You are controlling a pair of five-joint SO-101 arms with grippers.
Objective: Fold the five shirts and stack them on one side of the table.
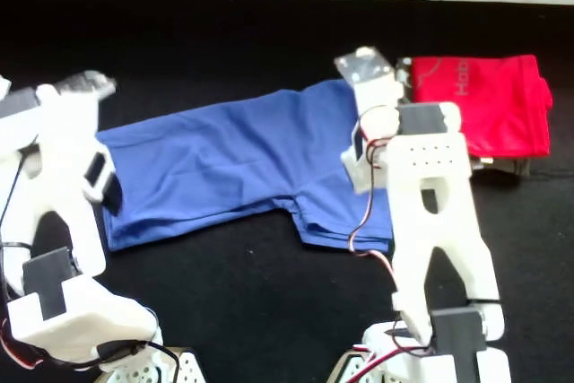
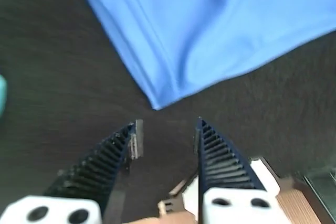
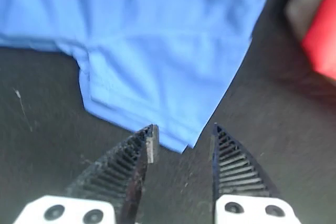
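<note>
A blue shirt [image 1: 242, 163] lies spread across the middle of the black table, folded lengthwise with a sleeve toward the front. A folded red shirt [image 1: 484, 100] rests at the back right. My left gripper [image 2: 167, 127] stands open just off the blue shirt's corner [image 2: 157, 100] at its left end, with nothing between the fingers. My right gripper [image 3: 181, 132] is open too, hovering at the edge of the blue sleeve [image 3: 168, 103] near the shirt's right end. In the high view the left arm [image 1: 63, 168] sits at the shirt's left end and the right arm [image 1: 421, 177] over its right end.
The red shirt [image 3: 323, 40] lies close beside the right arm. Black tabletop [image 1: 224, 42] stretches behind the blue shirt and in front of it between the two arm bases. A pale wall runs along the table's far edge.
</note>
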